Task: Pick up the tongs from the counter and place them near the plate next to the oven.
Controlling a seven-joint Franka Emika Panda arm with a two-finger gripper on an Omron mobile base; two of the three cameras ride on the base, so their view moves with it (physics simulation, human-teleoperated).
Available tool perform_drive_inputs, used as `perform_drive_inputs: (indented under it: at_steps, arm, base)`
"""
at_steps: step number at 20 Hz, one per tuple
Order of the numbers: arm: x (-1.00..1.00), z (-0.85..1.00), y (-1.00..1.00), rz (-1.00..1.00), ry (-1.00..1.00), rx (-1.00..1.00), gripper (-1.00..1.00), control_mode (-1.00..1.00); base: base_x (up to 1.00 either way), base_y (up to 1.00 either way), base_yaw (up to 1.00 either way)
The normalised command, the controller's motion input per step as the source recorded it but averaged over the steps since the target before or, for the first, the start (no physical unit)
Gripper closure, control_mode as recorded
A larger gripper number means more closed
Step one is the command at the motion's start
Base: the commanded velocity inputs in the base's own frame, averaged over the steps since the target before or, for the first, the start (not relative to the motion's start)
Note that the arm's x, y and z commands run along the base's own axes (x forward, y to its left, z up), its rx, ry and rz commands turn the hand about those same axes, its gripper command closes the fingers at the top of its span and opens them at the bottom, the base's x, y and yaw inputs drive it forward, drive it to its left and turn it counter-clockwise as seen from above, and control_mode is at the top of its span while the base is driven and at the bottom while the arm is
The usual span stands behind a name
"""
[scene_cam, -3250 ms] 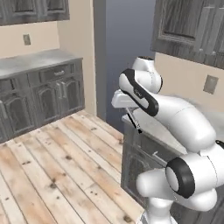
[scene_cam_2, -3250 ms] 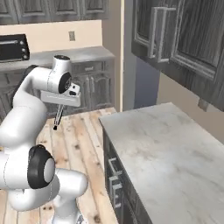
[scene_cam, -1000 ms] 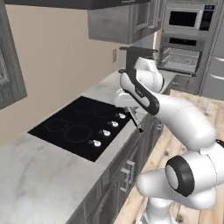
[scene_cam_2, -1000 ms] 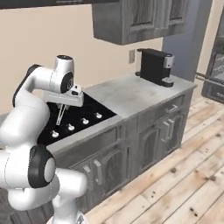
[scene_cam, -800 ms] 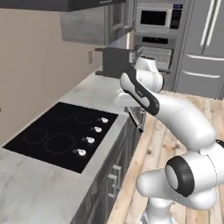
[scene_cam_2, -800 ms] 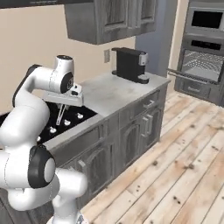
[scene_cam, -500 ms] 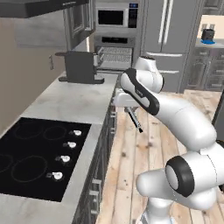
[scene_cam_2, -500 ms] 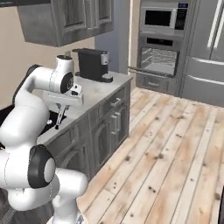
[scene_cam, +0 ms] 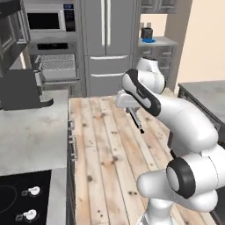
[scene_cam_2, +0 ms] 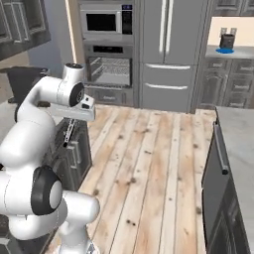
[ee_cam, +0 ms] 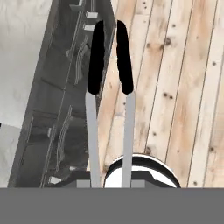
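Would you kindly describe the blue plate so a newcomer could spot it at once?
Look past the tall grey double-door fridge to the pale counter on its right. The flat round bright blue plate lies there just in front of a small dark box-shaped item, the sole blue thing around.

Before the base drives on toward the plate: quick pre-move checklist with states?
1. Tongs in the gripper: ok, they hang down from it over the floor, arms pointing away in the hand view.
2. Grip security: cannot tell, the finger contact is hidden.
3. Plate located: ok, a blue disc on the far counter beside the fridge, with a dark thing standing behind it.
4. Path over the wooden floor to that counter: ok, nothing lying on it.
5. Tongs clear of the near cabinet fronts: ok, they hang beside them, apart.
6. Free spot near the plate: cannot tell, too small.
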Motion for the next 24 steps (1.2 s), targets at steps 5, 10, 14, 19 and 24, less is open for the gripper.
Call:
perform_drive_inputs:
  at_steps: [5, 10, 14, 19, 24]
  arm:
    - [0.0, 0.0, 0.0, 0.0, 0.0, 0.0, 1.0, 1.0]
    - [0.0, 0.0, 0.0, 0.0, 0.0, 0.0, 1.0, 1.0]
    - [0.0, 0.0, 0.0, 0.0, 0.0, 0.0, 1.0, 1.0]
    - [0.0, 0.0, 0.0, 0.0, 0.0, 0.0, 1.0, 1.0]
    - [0.0, 0.0, 0.0, 0.0, 0.0, 0.0, 1.0, 1.0]
  base:
    - [1.0, 0.02, -0.48]
    - [1.0, 0.22, -0.46]
    - [1.0, 0.37, -0.43]
    - [1.0, 0.45, -0.39]
    - [1.0, 0.51, -0.36]
